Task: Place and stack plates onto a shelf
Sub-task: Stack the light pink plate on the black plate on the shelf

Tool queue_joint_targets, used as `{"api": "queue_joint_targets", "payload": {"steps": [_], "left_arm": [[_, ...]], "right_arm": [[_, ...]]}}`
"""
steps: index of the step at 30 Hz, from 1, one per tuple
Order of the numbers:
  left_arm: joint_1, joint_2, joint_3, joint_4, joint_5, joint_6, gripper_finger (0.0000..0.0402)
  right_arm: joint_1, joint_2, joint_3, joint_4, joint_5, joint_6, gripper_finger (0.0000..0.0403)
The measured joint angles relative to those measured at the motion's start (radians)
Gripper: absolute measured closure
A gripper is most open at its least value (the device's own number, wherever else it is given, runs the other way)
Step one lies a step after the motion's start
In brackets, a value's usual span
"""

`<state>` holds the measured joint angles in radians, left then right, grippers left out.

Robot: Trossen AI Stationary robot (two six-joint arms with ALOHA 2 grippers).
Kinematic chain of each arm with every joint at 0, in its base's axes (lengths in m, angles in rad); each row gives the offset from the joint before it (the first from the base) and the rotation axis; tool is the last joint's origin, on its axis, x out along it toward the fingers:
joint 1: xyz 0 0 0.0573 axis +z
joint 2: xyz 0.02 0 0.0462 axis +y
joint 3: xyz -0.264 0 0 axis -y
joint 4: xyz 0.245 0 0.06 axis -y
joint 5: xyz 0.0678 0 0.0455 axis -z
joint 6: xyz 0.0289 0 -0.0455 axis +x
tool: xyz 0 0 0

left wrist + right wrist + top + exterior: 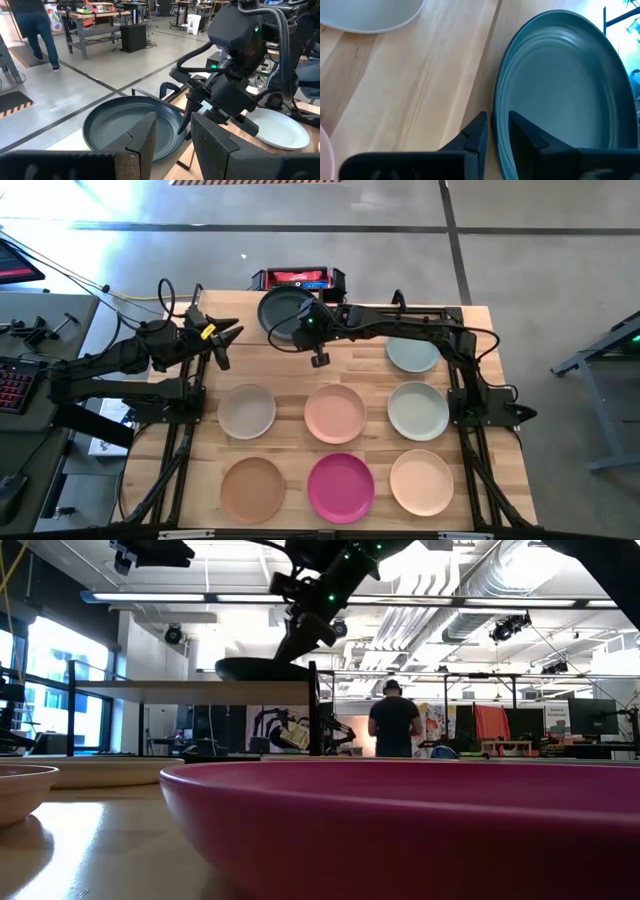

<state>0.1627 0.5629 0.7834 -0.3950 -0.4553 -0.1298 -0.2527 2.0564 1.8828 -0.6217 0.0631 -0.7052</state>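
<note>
A: Plates: where is the dark teal plate (565, 95)?
B: On the shelf (190, 690); its rim sits between the narrowly parted fingers of the right gripper (496, 131).
A: Left gripper (172, 140)?
B: Slightly parted, grasping nothing, beside it.

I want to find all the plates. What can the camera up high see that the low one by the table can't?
Only the high view shows the peach plate, two pale green plates and the cream one. Only the low view shows a person in the room behind. Both show the magenta plate, the left gripper waiting open at the table's back left, and the right gripper at the dark teal plate on the shelf.
</note>
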Motion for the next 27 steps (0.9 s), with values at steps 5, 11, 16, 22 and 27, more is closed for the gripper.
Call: {"api": "queue_joint_targets", "payload": {"steps": [5, 11, 16, 22, 27], "left_arm": [[0.0, 0.0, 0.0, -0.001, 0.0, 0.0, 0.0289], [0.0, 0.0, 0.0, -0.003, 0.0, 0.001, 0.0289], [0.0, 0.0, 0.0, -0.013, 0.021, 0.0, 0.0289], [0.0, 0.0, 0.0, -0.129, 0.125, -0.079, 0.0289], [0.0, 0.015, 0.0, -0.245, 0.208, -0.161, 0.0289]], "right_arm": [[0.001, -0.018, 0.0, -0.018, 0.001, 0.0, 0.0343], [0.022, -0.042, 0.003, -0.031, 0.004, 0.001, 0.0343], [0.064, -0.052, 0.068, -0.138, 0.075, 0.02, 0.0343], [0.124, -0.053, 0.222, -0.379, 0.11, 0.154, 0.0343], [0.167, -0.053, 0.346, -0.582, 0.105, 0.324, 0.0343]]}}
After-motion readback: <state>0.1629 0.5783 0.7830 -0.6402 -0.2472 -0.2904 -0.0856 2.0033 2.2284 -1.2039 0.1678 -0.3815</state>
